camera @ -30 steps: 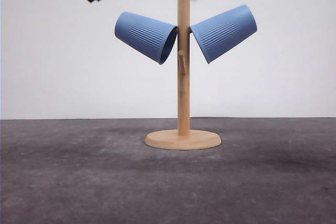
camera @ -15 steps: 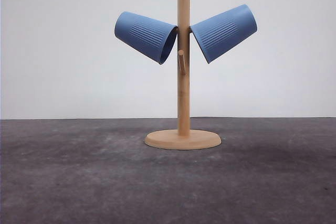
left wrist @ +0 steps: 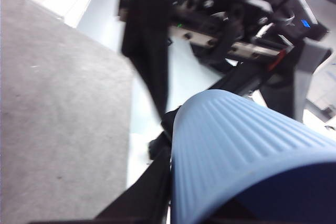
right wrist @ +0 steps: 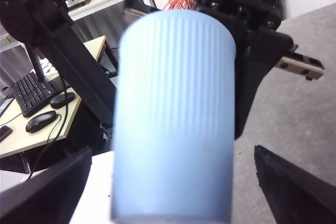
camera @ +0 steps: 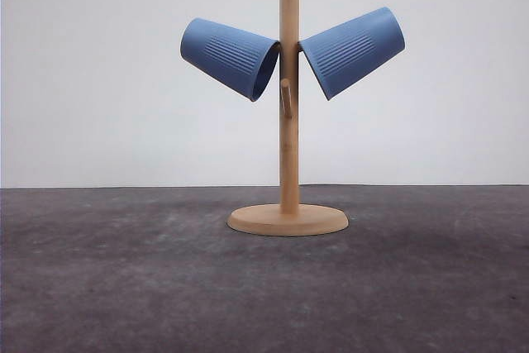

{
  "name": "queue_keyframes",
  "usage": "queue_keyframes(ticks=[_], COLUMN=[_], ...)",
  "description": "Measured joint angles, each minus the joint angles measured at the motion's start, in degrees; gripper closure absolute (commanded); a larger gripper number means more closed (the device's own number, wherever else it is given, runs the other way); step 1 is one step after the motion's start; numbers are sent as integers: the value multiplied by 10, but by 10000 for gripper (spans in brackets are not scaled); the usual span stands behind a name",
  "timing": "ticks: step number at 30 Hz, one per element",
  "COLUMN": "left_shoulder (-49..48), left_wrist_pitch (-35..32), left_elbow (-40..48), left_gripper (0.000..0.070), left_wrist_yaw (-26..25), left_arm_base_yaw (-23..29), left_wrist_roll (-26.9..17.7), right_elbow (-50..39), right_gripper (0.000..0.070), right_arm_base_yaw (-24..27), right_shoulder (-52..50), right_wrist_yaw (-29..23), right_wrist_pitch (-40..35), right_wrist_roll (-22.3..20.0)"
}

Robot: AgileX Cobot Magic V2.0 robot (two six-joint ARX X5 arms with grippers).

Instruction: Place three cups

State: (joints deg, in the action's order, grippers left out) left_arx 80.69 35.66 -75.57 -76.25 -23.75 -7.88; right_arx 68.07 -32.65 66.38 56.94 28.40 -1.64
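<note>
While two cups [camera: 229,57] [camera: 354,51] hang tilted on the pegs of the wooden stand [camera: 288,163] on the grey counter [camera: 124,287], one each side of the post, a third cup [left wrist: 247,161] sits close in the left wrist view. The left claw is closed and the right claw is open. A keyboard [right wrist: 31,94] and mouse [right wrist: 41,121] lie on a desk.

2 matte light-blue ribbed cups hang on the wooden stand's [camera: 288,121] pegs: the left cup [camera: 229,58] and the right cup [camera: 352,52] both tilt mouth-down toward the post. A 3rd cup [right wrist: 173,119], blurred, appears held aloft, seemingly between the grippers.
</note>
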Motion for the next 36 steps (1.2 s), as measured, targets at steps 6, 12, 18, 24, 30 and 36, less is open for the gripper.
queue_keyframes(ticks=[6, 12, 18, 24, 30, 36], left_shoulder=[0, 0, 0, 0, 0, 0], left_wrist_pitch=[0, 7, 11, 19, 49, 114], left_elbow=[0, 0, 0, 0, 0, 0], left_gripper=[693, 693, 626, 425, 423, 423], left_wrist_yaw=[-2, -5, -5, -4, 15, 144], left_arm_base_yaw=[0, 0, 0, 14, 55, 101], left_wrist_roll=[0, 0, 0, 12, 15, 15], right_elbow=[0, 0, 0, 0, 0, 0], right_gripper=[240, 397, 422, 421, 421, 421], right_arm_base_yaw=[-24, -30, -30, -15, 26, 55], right_shoulder=[19, 20, 20, 20, 8, -24], right_wrist_yaw=[-2, -5, -6, -4, -18, -163], right_wrist_pitch=[-10, -14, -13, 36, 114, 210], right_wrist_roll=[10, 15, 17, 5, -26, -48])
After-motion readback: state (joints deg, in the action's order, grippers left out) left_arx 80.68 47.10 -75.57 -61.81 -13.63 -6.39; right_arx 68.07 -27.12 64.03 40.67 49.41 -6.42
